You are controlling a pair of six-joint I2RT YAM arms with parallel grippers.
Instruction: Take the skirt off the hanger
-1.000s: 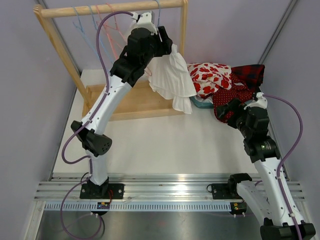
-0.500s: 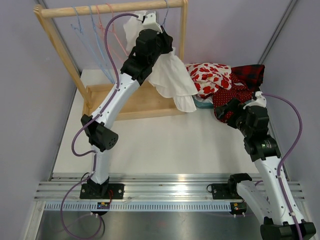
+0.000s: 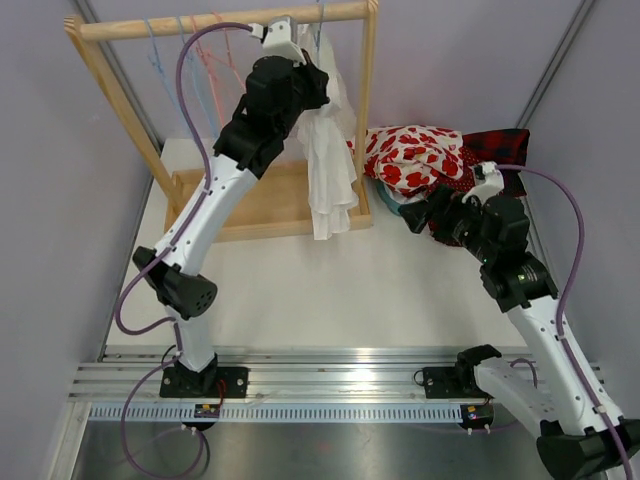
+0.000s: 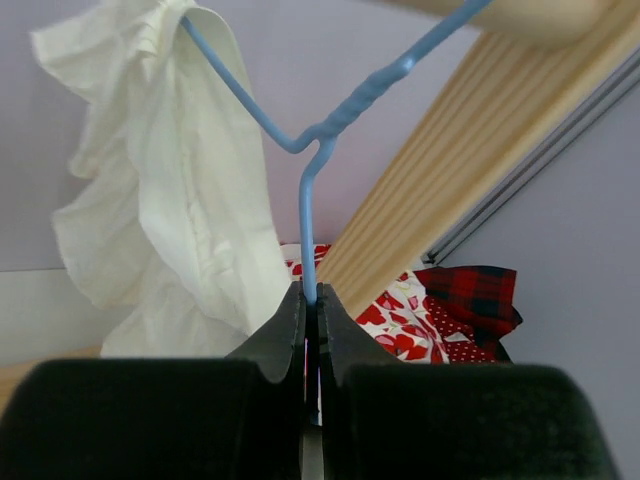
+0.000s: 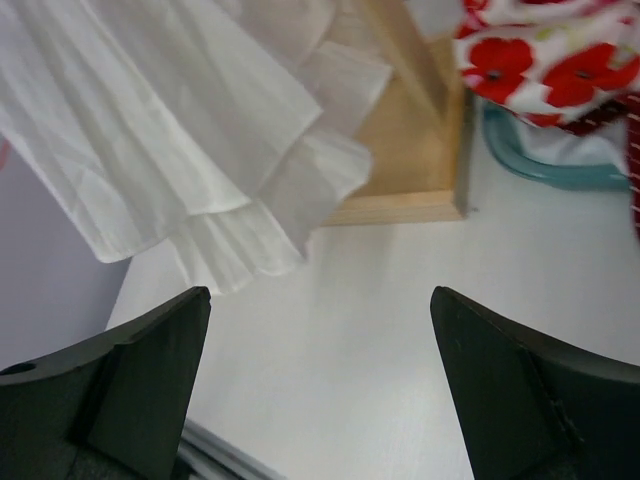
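1. Two claws are being shown, the left claw (image 4: 310, 297) and the right claw (image 5: 325, 350). One white skirt (image 3: 326, 160), several blue and pink wire hangers (image 4: 335, 125) and one wooden rack (image 3: 200, 21) are being counted. Three patterned garments are being piled at the right of the table (image 3: 320, 290): a poppy-print one (image 3: 415, 155), a red dotted one (image 4: 452, 345) and a red-and-black plaid one (image 3: 500, 145).
2. The skirt is being seen as thin, creased white cloth in ruffled tiers, bunched into a narrow drape.
3. The skirt is being carried on one arm of the hanger at the right end of the rack's rail, and its hem is being let down in front of the rack's wooden base.
4. The hanger's free arm is being pinched just under the twisted neck by the fully closed left claw; the skirt is being held just above and to the left of it.
5. The right claw is being kept wide apart with nothing between its fingers; the skirt's hem is being viewed ahead of it, up and to the left, untouched.
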